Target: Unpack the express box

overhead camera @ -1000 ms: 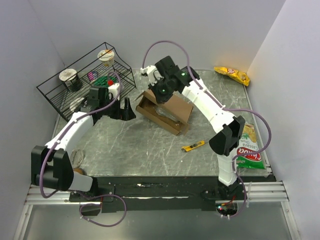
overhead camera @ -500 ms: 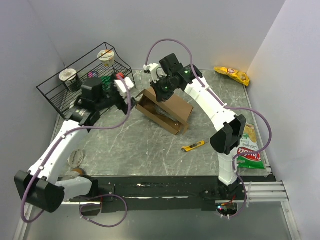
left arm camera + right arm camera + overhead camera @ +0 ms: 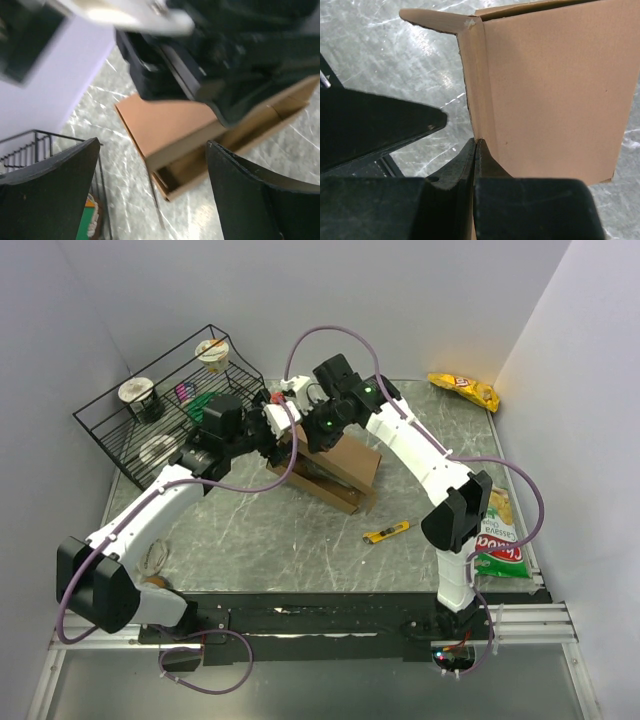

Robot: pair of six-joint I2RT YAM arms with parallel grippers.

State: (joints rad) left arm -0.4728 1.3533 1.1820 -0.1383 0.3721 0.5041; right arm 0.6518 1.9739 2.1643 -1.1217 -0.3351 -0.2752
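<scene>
1. Located express box point(image 3: 340, 468) just beside wire rack point(image 3: 110, 430), lid point(image 3: 555, 90) lifted; opening judged done.
2. Noted right gripper point(image 3: 476, 145) pinching lid edge; left gripper point(image 3: 152, 150) splayed, empty, between rack and box.
3. Judged emptying still left; contents hidden.

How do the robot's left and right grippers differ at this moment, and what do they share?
The left gripper has its fingers wide apart, holding nothing; the right gripper has its fingers pressed shut, apparently pinching a flap of the express box. The left gripper hangs clear of the box; the right gripper touches it. Both have black fingers and face the same box.
</scene>
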